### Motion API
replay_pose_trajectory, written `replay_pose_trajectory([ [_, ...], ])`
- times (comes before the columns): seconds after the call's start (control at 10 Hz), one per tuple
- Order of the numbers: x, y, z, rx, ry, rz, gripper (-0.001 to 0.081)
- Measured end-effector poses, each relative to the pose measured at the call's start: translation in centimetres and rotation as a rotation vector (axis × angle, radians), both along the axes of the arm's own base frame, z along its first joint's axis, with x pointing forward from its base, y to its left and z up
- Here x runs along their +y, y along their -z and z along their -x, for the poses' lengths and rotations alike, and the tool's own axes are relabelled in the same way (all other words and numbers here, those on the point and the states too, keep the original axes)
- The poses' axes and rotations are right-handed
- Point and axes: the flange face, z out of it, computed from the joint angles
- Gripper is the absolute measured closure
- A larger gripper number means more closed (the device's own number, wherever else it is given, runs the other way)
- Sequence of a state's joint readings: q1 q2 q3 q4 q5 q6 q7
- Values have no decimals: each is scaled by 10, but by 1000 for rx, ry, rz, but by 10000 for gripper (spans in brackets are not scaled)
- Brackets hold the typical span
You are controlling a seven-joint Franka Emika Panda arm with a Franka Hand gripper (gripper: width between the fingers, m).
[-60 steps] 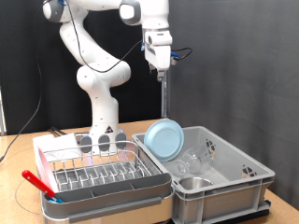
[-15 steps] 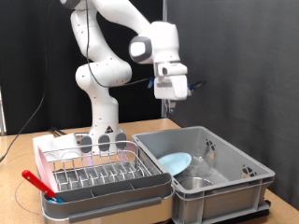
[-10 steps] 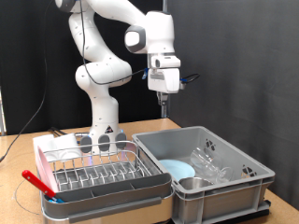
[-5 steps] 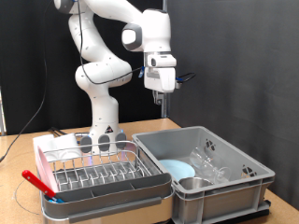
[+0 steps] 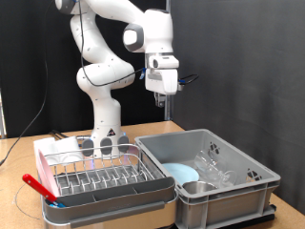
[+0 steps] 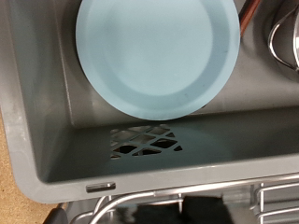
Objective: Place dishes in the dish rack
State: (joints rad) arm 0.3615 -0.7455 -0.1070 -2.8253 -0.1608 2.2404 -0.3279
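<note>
Against a black curtain, on the wooden counter [image 5: 143, 129], we see the claw [image 5: 163, 95] hanging high above the grey bin [image 5: 250, 177], and its fingers are closed. The wrist view shows the light-blue plate [image 6: 157, 54] lying flat on the bin's floor; the dish rack [image 5: 105, 177] stands beside the bin. Six seconds ago the plate stood tilted against the bin's wall.

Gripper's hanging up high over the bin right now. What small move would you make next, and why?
Probably lower the gripper straight toward the blue plate. The plate lies flat in the grey bin, right under the wrist camera, and the dish rack already holds a few things.
</note>
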Motion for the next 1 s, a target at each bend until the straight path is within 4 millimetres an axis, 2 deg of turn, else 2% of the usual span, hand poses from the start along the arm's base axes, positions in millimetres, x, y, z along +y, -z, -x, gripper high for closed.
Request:
replay_pose_trajectory([
  [0.1, -1, 1, 1, 11, -5, 5, 806],
  [0.2, -1, 2, 2, 22, -8, 10, 694],
  [0.3, -1, 3, 3, 32, -9, 13, 527],
  [0.4, -1, 5, 4, 45, -8, 15, 527],
  [0.5, 0, 5, 5, 58, -7, 14, 350],
  [0.6, 1, 4, 5, 77, -5, 10, 350],
  [0.7, 5, 0, 3, 99, -12, 0, 149],
  [0.8, 9, -3, 1, 116, -32, -11, 149],
  [0.9, 11, -1, -2, 137, -49, -20, 0],
  [1.0, 11, -1, -2, 135, -50, -18, 0],
])
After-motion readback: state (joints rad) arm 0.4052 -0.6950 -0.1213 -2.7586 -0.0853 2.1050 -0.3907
